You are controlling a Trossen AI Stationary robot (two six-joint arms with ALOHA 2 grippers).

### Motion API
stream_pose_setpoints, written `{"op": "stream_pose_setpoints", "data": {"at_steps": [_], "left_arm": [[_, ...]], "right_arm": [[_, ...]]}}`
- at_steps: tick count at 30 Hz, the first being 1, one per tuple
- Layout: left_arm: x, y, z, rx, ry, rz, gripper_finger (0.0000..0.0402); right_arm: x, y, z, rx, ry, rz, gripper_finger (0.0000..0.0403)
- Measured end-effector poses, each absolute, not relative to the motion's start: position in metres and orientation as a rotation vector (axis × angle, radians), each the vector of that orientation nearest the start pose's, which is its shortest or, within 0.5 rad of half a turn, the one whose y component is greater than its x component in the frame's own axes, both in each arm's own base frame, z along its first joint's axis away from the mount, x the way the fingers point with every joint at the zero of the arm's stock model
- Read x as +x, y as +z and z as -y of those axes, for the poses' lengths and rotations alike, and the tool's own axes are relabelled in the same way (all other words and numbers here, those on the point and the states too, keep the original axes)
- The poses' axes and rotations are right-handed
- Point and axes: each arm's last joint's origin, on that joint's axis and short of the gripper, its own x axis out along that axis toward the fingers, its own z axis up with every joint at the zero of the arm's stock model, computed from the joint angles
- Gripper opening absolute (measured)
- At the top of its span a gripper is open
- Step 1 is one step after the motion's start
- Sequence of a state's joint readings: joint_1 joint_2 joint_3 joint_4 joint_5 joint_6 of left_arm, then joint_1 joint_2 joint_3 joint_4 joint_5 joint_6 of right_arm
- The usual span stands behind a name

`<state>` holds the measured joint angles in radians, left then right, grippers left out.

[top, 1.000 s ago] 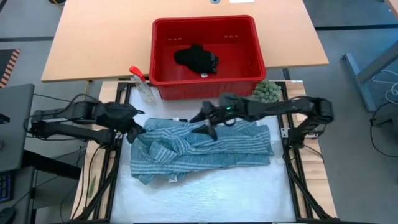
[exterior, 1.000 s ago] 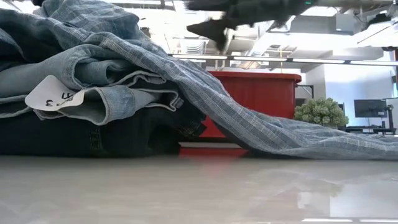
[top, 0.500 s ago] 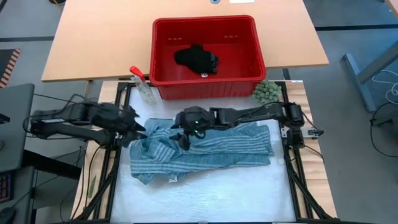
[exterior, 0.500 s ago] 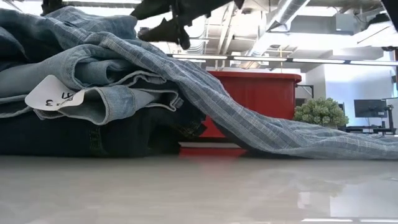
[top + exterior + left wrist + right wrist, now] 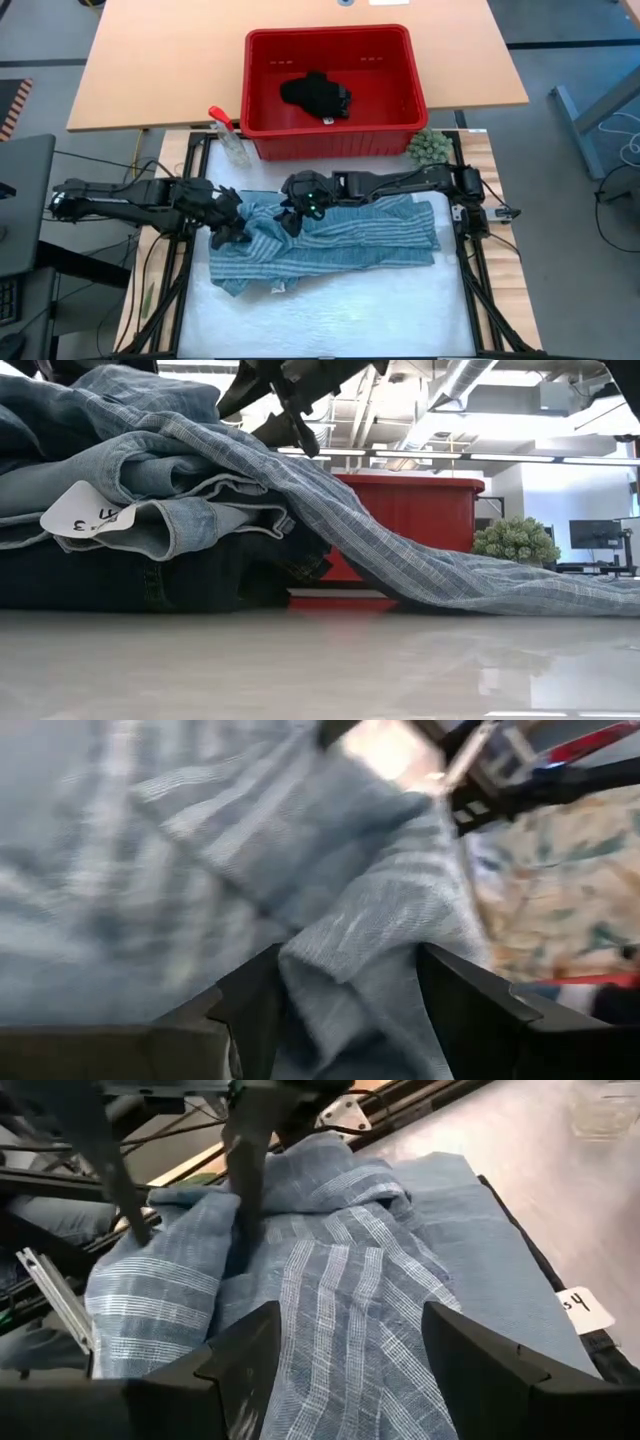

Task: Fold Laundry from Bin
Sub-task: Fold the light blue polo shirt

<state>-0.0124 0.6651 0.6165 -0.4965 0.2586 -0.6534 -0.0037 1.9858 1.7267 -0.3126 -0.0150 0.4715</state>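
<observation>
The laundry lies heaped on the white mat. A blue-white striped shirt (image 5: 330, 238) drapes over light blue jeans (image 5: 150, 520), which rest on a dark navy piece (image 5: 140, 582). A small black piece (image 5: 315, 93) lies in the red bin (image 5: 395, 125) at the far side. My left gripper (image 5: 229, 219) is open at the shirt's left end, with a raised fold (image 5: 350, 970) between its fingers. My right gripper (image 5: 296, 214) hangs open just above the shirt (image 5: 340, 1310), right of the left one. I cannot tell whether it touches the cloth. My left gripper stands astride a raised fold of the striped shirt (image 5: 360, 935) at the shirt's left end. The fingers (image 5: 243, 1190) slant down from the table's left, and their tips reach the cloth on either side of the fold. They are not closed on it. The shirt lies slack on the pile.
A clear spray bottle with a red trigger (image 5: 228, 135) lies left of the bin. A green fuzzy ball (image 5: 428, 147) sits at the bin's right corner. Black frame rails (image 5: 470, 270) run along both sides of the mat. Bare mat (image 5: 340, 310) lies at the near side.
My right gripper has swung from above the shirt's middle toward the table's left, tipped down over the cloth, then held still. My left gripper has sunk and gone right onto the shirt's left end, and its fingers have spread open. The pile has kept its place.
</observation>
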Motion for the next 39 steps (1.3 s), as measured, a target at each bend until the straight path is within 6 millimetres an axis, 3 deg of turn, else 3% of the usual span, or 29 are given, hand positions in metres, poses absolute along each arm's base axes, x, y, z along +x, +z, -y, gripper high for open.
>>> {"op": "stream_pose_setpoints", "data": {"at_steps": [8, 11, 16, 20, 21, 25, 29, 36, 39], "left_arm": [[0.144, 0.267, 0.010, -0.723, -0.101, -0.586, 0.0206], [0.144, 0.269, 0.011, -0.724, -0.121, -0.575, 0.0171], [0.147, 0.276, 0.019, -0.702, -0.210, -0.516, 0.0032], [0.149, 0.291, 0.025, -0.683, -0.298, -0.413, 0.0008], [0.149, 0.297, 0.027, -0.677, -0.333, -0.382, 0.0004], [0.146, 0.318, 0.037, -0.679, -0.489, -0.328, 0.0001], [0.144, 0.317, 0.052, -0.739, -0.554, -0.414, 0.0000], [0.144, 0.286, 0.081, -0.797, -0.497, -0.775, 0.0000], [0.144, 0.279, 0.090, -0.785, -0.477, -0.834, 0.0000]], "right_arm": [[0.457, 0.284, -0.015, 0.452, -0.119, -0.616, 0.0262], [0.457, 0.284, -0.020, 0.442, -0.108, -0.622, 0.0235], [0.461, 0.271, -0.032, 0.426, -0.087, -0.656, 0.0135], [0.455, 0.286, -0.039, 0.422, -0.026, -0.626, 0.0030], [0.453, 0.292, -0.041, 0.414, 0.003, -0.614, 0.0020], [0.436, 0.328, -0.051, 0.381, 0.104, -0.534, 0.0044], [0.413, 0.354, -0.062, 0.397, 0.132, -0.524, 0.0089], [0.400, 0.339, -0.073, 0.456, 0.037, -0.715, 0.0168], [0.404, 0.326, -0.080, 0.420, -0.003, -0.748, 0.0207]]}}
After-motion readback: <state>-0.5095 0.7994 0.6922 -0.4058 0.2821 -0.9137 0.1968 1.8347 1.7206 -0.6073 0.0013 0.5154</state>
